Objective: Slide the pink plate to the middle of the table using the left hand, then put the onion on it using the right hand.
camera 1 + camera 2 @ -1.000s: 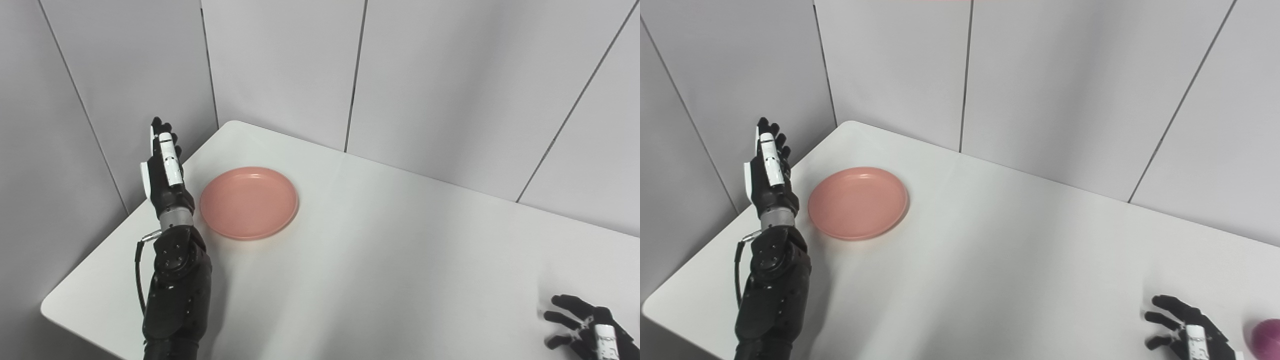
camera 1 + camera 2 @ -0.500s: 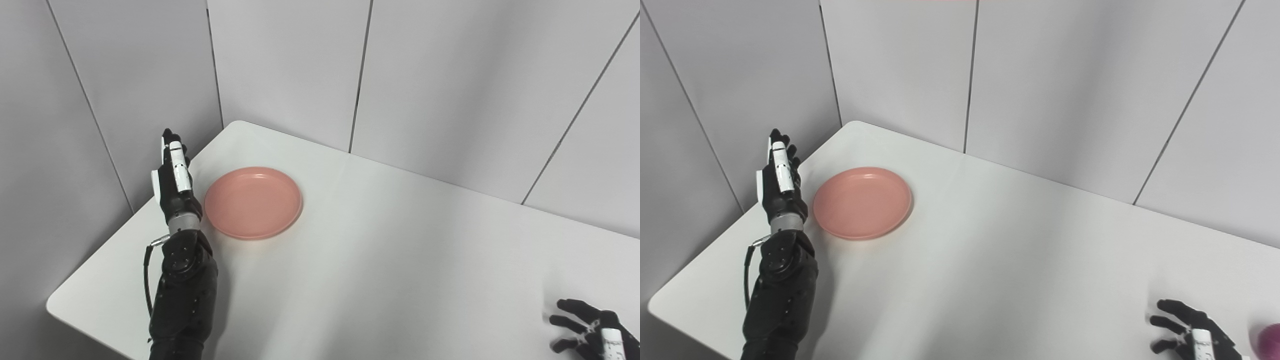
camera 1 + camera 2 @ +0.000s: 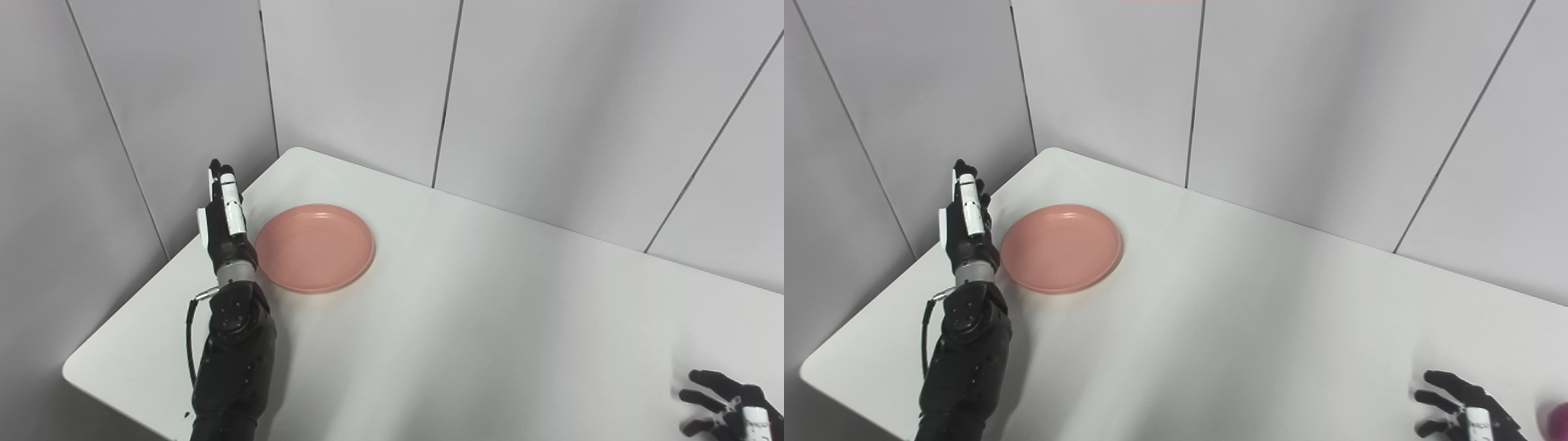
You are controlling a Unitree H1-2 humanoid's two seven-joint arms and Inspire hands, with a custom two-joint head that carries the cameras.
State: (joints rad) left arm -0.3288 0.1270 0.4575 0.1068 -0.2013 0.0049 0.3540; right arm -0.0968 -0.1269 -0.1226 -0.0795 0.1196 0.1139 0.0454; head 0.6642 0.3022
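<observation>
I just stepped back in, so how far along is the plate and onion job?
Nothing looks finished yet. The plate sits near the table's far left corner, not the middle. In hand: the left hand stands edge-on right beside the plate's left rim, fingers straight, placed to push; contact can't be confirmed. Left to do: the slide, then the onion, only partly visible at the right edge beside the open right hand.

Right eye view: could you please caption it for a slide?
Left hand open beside pink plate; right hand open near onion.
</observation>
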